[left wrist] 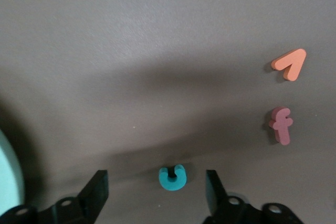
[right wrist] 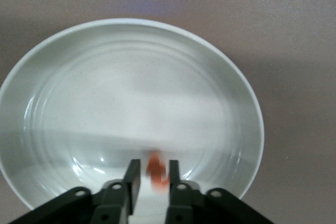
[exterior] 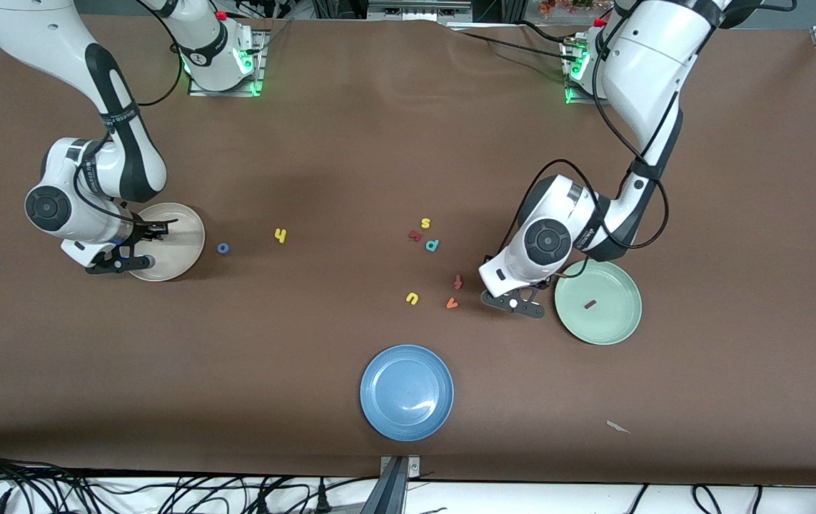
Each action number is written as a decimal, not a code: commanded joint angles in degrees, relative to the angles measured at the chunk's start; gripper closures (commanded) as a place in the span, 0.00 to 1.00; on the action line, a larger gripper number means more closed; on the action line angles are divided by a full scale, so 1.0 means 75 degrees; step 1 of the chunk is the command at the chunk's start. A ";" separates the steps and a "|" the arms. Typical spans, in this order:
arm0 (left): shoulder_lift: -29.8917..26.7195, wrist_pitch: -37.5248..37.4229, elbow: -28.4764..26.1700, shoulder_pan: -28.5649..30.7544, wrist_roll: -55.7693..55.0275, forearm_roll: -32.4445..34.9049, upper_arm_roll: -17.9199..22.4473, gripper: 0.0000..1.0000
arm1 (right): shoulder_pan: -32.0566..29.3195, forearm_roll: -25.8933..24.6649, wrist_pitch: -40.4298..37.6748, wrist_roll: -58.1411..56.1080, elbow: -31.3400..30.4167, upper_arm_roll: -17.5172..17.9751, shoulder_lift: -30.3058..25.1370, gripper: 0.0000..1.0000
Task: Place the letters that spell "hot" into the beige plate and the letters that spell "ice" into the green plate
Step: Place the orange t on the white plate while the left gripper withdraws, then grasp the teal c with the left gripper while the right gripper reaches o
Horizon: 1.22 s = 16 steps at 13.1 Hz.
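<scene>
My right gripper [right wrist: 150, 167] hangs low over the beige plate [right wrist: 131, 87], open a little. A blurred orange t [right wrist: 156, 176] sits loose between its fingers, with a gap on one side. In the front view this gripper [exterior: 138, 246] covers part of the beige plate [exterior: 180, 239]. The blue o [exterior: 223, 248] and yellow h [exterior: 280, 235] lie on the table beside that plate. My left gripper [left wrist: 156, 177] is above the table, open, with the teal c [left wrist: 172, 177] lying free below its fingers. The green plate [exterior: 611, 325] next to it holds the dark red i [exterior: 590, 305].
An orange v [left wrist: 289, 64] and red f [left wrist: 281, 125] lie close to the left gripper. A yellow u [exterior: 412, 298], a yellow s [exterior: 425, 223], a teal d [exterior: 432, 245] and a small dark red letter [exterior: 415, 235] lie mid-table. A blue plate [exterior: 406, 391] sits nearer the camera.
</scene>
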 commanded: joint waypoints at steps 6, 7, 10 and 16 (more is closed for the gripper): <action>0.0144 0.0376 -0.0366 -0.0191 -0.0437 -0.0011 -0.0017 0.35 | 0.0011 0.0049 -0.0392 0.1776 0.0195 0.1078 -0.0514 0.05; 0.0144 0.0377 -0.0378 -0.0191 -0.0391 0.0025 -0.0017 0.43 | 0.0011 0.0061 -0.0311 0.1801 0.0195 0.1336 -0.0502 0.05; 0.0144 0.0377 -0.0378 -0.0191 -0.0344 0.0037 -0.0017 0.74 | 0.0023 0.0166 0.0064 0.2362 0.0160 0.1630 -0.0198 0.06; -0.0628 -0.0488 -0.0214 0.0393 0.0227 0.0037 -0.0005 0.91 | 0.0210 0.0225 0.0814 0.3231 0.0066 0.1983 0.0154 0.11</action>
